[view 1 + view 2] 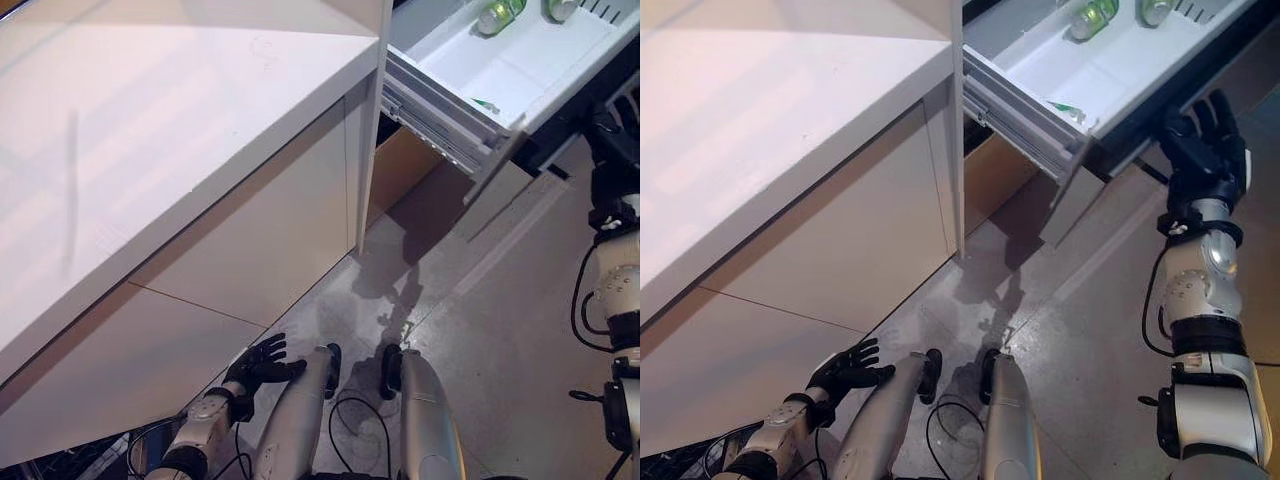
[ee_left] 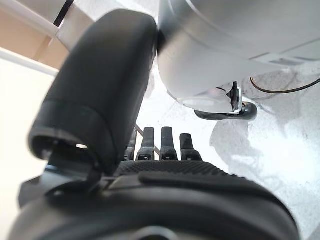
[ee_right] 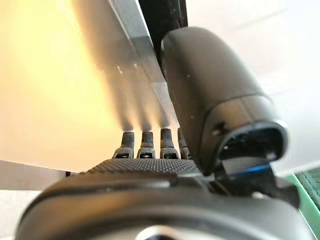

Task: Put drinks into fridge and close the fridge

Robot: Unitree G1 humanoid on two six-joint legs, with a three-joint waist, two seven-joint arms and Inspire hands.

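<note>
- Grey speckled floor (image 1: 500, 340) fills the lower part of the left eye view, with a big white counter (image 1: 150, 130) and its cabinet fronts along the left side.
- Same view, top right — the fridge drawer (image 1: 520, 75) is pulled out, and two green drink bottles (image 1: 500, 15) lie at its far end, with one more green item near the front wall, too small to make out.
- Left hand (image 1: 258, 365) hangs low by the cabinet base, fingers spread and relaxed, holding nothing.
- Right eye view: the right hand (image 1: 1205, 150) is up against the dark front panel of the drawer, fingers straight and resting on it, not wrapped round anything.
- Left wrist view: thumb looms big, fingers (image 2: 167, 145) run out straight in a row over the floor — empty.
- Right wrist view: fingers (image 3: 150, 142) extended in a row toward a pale flat surface, thumb beside them. Nothing gripped here either.
</note>
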